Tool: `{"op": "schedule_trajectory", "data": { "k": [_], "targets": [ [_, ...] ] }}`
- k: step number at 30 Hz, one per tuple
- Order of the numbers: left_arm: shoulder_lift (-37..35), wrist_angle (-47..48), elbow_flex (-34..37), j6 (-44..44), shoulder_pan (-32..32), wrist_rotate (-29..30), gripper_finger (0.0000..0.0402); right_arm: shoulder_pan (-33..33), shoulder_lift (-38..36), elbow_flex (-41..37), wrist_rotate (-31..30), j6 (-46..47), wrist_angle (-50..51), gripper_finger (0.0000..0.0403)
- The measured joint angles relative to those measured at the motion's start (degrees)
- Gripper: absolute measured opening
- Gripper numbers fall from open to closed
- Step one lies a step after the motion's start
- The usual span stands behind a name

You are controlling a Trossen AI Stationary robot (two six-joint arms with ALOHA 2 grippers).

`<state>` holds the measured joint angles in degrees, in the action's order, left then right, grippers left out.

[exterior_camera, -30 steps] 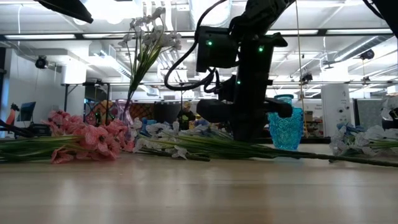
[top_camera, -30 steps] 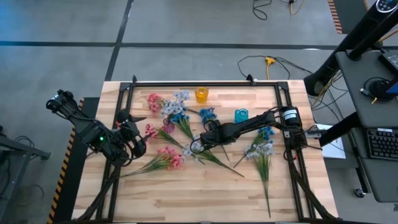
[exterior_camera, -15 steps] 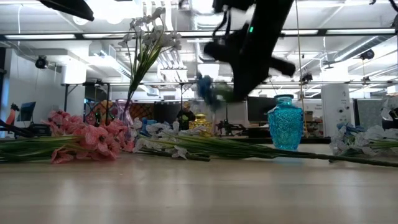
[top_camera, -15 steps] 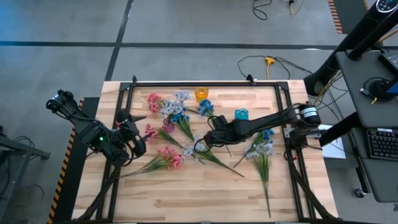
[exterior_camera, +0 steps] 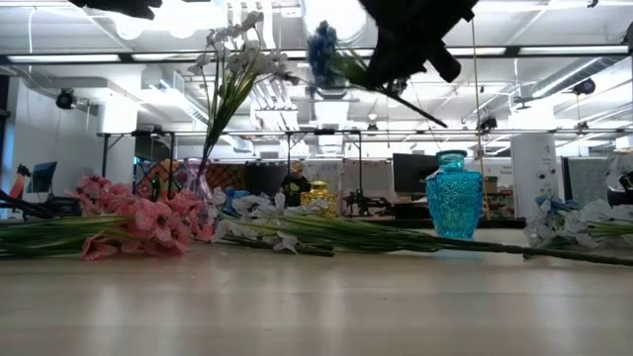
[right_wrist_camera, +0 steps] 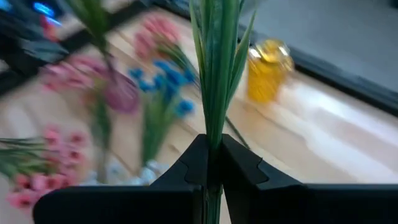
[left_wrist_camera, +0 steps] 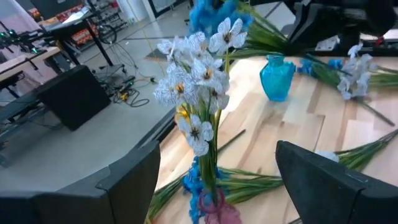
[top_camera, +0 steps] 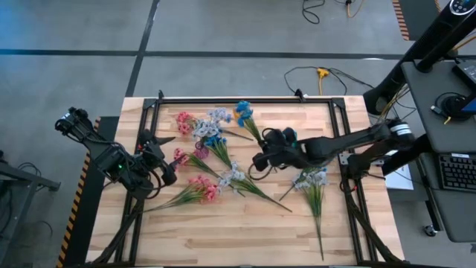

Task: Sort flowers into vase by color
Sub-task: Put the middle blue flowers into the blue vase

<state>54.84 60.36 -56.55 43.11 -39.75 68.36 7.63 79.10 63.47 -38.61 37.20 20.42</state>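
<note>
My right gripper [top_camera: 260, 158] is shut on a blue flower sprig [top_camera: 243, 112] and holds it high above the table's middle; in the low view the blossom [exterior_camera: 321, 44] shows near the top. The teal vase [exterior_camera: 452, 194] stands right of it, partly under my right arm [top_camera: 288, 136]. A yellow vase [right_wrist_camera: 267, 73] stands at the far edge. A pink vase [exterior_camera: 198, 184] holds upright white-lavender sprigs [left_wrist_camera: 199, 93]. My left gripper [left_wrist_camera: 217, 180] is open at the table's left side, facing that vase. Pink sprigs [top_camera: 201, 188] and white-lavender sprigs [top_camera: 312, 179] lie flat on the table. My right gripper pinches the blue sprig's green stem [right_wrist_camera: 213, 138] between its two fingers [right_wrist_camera: 193, 163], among the long leaves. The fingers lie across the stem. The sprig is lifted clear and tilted, its blossom toward the far edge and its stem end [exterior_camera: 443, 123] sticking out below the gripper.
More sprigs lie across the table's middle [top_camera: 242, 181] and at the far left [top_camera: 184, 121]. A black frame rail [top_camera: 245, 100] runs along the table's far edge. Bare wood [top_camera: 223, 231] shows along the near edge.
My right gripper has risen from the table top to well above it, carrying the blue sprig with it. The sprig, which lay among the others, now hangs clear and tilted, with its blossom moved toward the far edge near the yellow vase.
</note>
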Motion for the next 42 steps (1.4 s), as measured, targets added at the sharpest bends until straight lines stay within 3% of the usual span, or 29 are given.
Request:
{"op": "schedule_trajectory", "data": {
  "k": [13,20,26,35,42],
  "targets": [
    [0.18,-3.00,0.00,1.37,-0.01,-0.31,0.0301,-0.03,-14.75,-27.27,-0.05,-30.79,-54.15,0.0024],
    [-0.88,-1.89,0.00,0.48,-0.02,-12.81,0.0301,-0.16,-18.82,-36.49,-0.42,-41.31,-73.71,0.0024],
    [-2.36,0.00,0.00,1.39,-0.01,-19.83,0.0301,-1.80,-19.06,-39.85,-0.58,-47.89,-82.54,0.0024],
    [-2.53,1.68,0.00,6.35,0.00,-20.52,0.0301,-5.29,-19.05,-42.47,-0.54,-53.06,-87.50,0.0024],
    [-1.55,1.68,0.00,7.58,-0.01,-20.56,0.0301,-5.31,-21.82,-50.77,3.10,-55.20,-99.92,0.0023]
  ]
}}
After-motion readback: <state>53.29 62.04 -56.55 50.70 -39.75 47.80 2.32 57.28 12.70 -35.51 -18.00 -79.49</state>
